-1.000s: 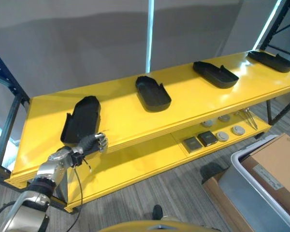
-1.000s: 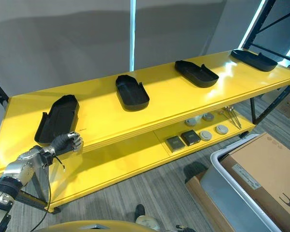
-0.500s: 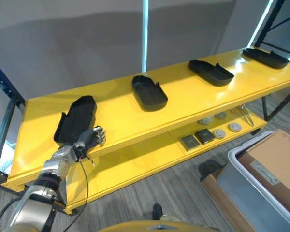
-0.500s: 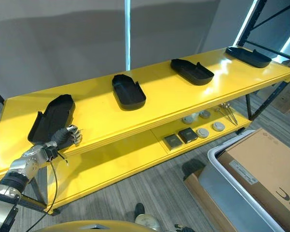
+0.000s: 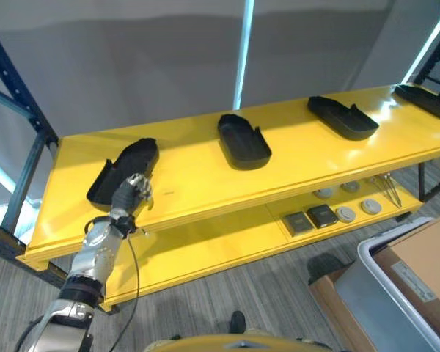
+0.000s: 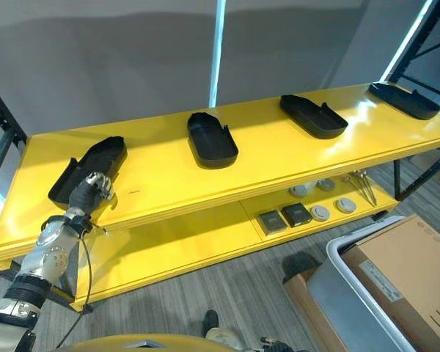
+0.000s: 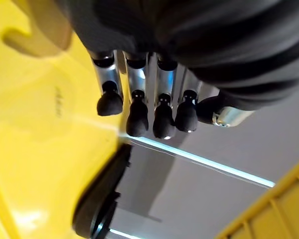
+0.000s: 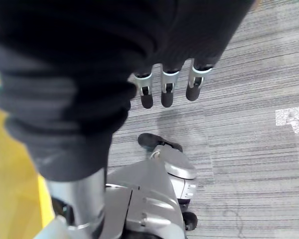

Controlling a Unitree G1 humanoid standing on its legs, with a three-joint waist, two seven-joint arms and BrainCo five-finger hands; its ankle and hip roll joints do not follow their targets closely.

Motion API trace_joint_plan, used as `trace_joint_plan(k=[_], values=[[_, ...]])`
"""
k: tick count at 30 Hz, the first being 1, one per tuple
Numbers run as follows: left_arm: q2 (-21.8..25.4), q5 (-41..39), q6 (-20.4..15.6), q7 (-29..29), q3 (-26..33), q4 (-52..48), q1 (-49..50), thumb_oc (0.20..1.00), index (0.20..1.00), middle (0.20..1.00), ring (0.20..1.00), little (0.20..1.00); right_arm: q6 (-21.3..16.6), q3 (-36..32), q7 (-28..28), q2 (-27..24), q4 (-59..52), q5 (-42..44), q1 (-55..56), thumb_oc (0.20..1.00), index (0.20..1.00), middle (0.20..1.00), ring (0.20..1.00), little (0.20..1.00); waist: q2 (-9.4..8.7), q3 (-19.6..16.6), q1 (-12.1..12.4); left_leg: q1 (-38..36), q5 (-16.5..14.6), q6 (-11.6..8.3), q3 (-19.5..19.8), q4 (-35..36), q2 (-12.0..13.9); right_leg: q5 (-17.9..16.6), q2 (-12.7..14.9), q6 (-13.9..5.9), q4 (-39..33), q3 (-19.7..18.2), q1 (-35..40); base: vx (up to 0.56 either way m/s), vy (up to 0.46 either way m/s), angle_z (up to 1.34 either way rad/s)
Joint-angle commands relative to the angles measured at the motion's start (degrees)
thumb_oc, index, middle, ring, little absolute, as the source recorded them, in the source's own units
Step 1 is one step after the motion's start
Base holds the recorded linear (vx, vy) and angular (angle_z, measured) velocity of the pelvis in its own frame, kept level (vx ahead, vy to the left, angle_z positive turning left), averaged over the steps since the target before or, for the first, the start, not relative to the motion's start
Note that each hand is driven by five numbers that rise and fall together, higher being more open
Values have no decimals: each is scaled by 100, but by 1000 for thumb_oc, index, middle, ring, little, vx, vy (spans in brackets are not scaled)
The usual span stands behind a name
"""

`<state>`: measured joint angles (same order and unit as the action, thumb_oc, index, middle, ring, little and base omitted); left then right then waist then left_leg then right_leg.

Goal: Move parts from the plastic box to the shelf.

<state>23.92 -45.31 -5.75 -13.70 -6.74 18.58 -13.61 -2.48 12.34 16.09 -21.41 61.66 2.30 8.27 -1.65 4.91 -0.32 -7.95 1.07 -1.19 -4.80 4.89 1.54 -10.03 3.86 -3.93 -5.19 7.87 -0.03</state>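
Black moulded plastic parts, four in number, lay spaced in a row along the yellow shelf [image 5: 205, 172], presumably so each kept its own station: leftmost part [image 5: 123, 171], second part [image 5: 243, 140], third part [image 5: 342, 117], fourth part [image 6: 404, 100] at the far right end. Left hand [image 5: 132, 191] was at the near end of the leftmost part; contact could not be told. Its fingers [image 7: 137, 117] were closed, which left open whether the part was still being moved. Right hand [image 8: 168, 87] hung over the floor, fingers loose and empty. Grey plastic box [image 5: 396, 293] stood at lower right, well apart from the shelf.
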Motion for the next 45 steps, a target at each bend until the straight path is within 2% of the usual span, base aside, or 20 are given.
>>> trace_joint_plan(k=[1, 4, 7, 10, 13, 14, 15, 16, 20, 23, 27, 32, 34, 38, 39, 45], values=[[0, 306, -425, 493, 317, -896, -109, 200, 200, 200, 200, 200, -95, 74, -47, -11, 93, 74, -16, 1000, 1000, 1000, 1000, 1000, 44, 64, -25, 260, -81, 65, -11, -128, -90, 718, 326, -421, 368, 10, 477, -2, 6, 14], [-106, 477, -353, 551, 323, -1441, 51, 200, 200, 200, 200, 200, -64, 33, -31, 25, 40, 64, -11, 1000, 1000, 1000, 1000, 1000, 21, 57, 23, 252, -88, 53, 5, -118, -80, 726, 322, -413, 364, 38, 507, 13, 0, 10], [-142, 504, -233, 787, 175, -1423, -35, 200, 200, 200, 200, 200, -37, 52, -21, 46, 36, 76, -47, 1000, 1000, 1000, 1000, 1000, 18, 18, -2, 233, -86, 57, -27, -79, -83, 710, 311, -423, 346, 32, 509, 12, -7, 3], [-148, 422, -434, 789, 18, -996, -298, 200, 200, 200, 200, 200, 10, 135, -36, 60, 44, 105, -90, 1000, 1000, 1000, 1000, 1000, 15, -33, -77, 217, -95, 69, -71, -68, -82, 708, 295, -427, 342, -17, 493, 3, -9, -2], [-164, 411, -636, 970, 45, -1011, -391, 200, 200, 200, 200, 200, 37, 158, -65, 72, 41, 125, -103, 1000, 1000, 1000, 1000, 1000, 19, -46, -108, 193, -104, 67, -81, -51, -87, 698, 285, -430, 310, -46, 502, -2, -29, -7], [-162, 481, -720, 1101, 85, -1054, -383, 360, 360, 360, 360, 360, 25, 145, -90, 83, 57, 131, -99, 1000, 1000, 1000, 1000, 1000, 22, -45, -106, 191, -106, 64, -81, -53, -89, 696, 284, -429, 302, -53, 506, -14, -30, -5], [-148, 588, -798, 1233, 151, -1123, -350, 884, 884, 884, 884, 884, 7, 124, -115, 99, 87, 146, -92, 1000, 1000, 1000, 1000, 1000, 25, -50, -96, 194, -106, 58, -76, -55, -90, 697, 284, -427, 296, -55, 506, -17, -29, -4], [-136, 645, -830, 1281, 202, -1181, -307, 1000, 1000, 1000, 1000, 1000, -24, 100, -138, 114, 122, 156, -83, 1000, 1000, 1000, 1000, 1000, 26, -47, -84, 196, -109, 56, -72, -59, -92, 695, 286, -426, 294, -55, 508, 0, 0, 0], [-94, 1212, -1034, 1684, 531, -1638, 115, 1000, 1000, 1000, 1000, 1000, -116, -71, -220, 199, 242, 161, -28, 1000, 1000, 1000, 1000, 1000, 20, -20, 38, 229, -106, 45, -12, -83, -112, 700, 290, -405, 292, -10, 529, -29, -35, 1], [-38, 1258, -1099, 1644, 803, -1866, 370, 1000, 1000, 1000, 1000, 1000, -120, -119, -257, 235, 245, 179, -9, 1000, 1000, 1000, 1000, 1000, 24, -7, 123, 242, -96, 40, 48, -86, -122, 704, 298, -396, 297, 33, 540, -15, -7, 5], [48, 1373, -1128, 1733, 1094, -2201, 630, 1000, 1000, 1000, 1000, 1000, -122, -182, -261, 245, 195, 215, 9, 1000, 1000, 1000, 1000, 1000, 42, 13, 222, 255, -80, 31, 136, -78, -133, 705, 314, -391, 278, 98, 571, -14, 4, 9], [194, 1720, -1033, 2161, 1426, -2221, 913, 1000, 1000, 1000, 1000, 1000, -104, -212, -255, 266, 150, 209, 26, 1000, 1000, 1000, 1000, 1000, 66, 3, 314, 274, -61, 6, 216, -70, -141, 713, 335, -403, 269, 174, 592, -12, 21, 11], [251, 1758, -1100, 2310, 1556, -1935, 1013, 1000, 1000, 1000, 1000, 1000, -103, -202, -250, 262, 166, 178, 32, 1000, 1000, 1000, 1000, 1000, 78, -13, 338, 279, -53, -4, 231, -66, -140, 717, 347, -409, 269, 203, 596, -10, 47, 15], [285, 2154, -1097, 3035, 1540, -915, 979, 1000, 1000, 1000, 1000, 1000, -101, -154, -191, 152, 194, 102, 4, 1000, 1000, 1000, 1000, 1000, 76, -36, 308, 272, -36, -15, 240, -48, -138, 721, 352, -421, 288, 198, 587, 0, 50, 2], [299, 2257, -1189, 3220, 1493, -453, 838, 1000, 1000, 1000, 1000, 1000, -88, -95, -177, 115, 192, 101, -18, 1000, 1000, 1000, 1000, 1000, 71, -48, 268, 254, -40, -11, 227, -39, -136, 726, 350, -424, 296, 184, 586, 17, 42, -1], [508, 2409, -1538, 3494, 1174, 1196, 11, 1000, 1000, 1000, 1000, 1000, -100, 138, -69, -58, 234, 43, -81, 1000, 1000, 1000, 1000, 1000, 55, -92, 28, 200, -59, -3, 82, -30, -101, 734, 350, -461, 340, 101, 544, 14, 22, -2]])
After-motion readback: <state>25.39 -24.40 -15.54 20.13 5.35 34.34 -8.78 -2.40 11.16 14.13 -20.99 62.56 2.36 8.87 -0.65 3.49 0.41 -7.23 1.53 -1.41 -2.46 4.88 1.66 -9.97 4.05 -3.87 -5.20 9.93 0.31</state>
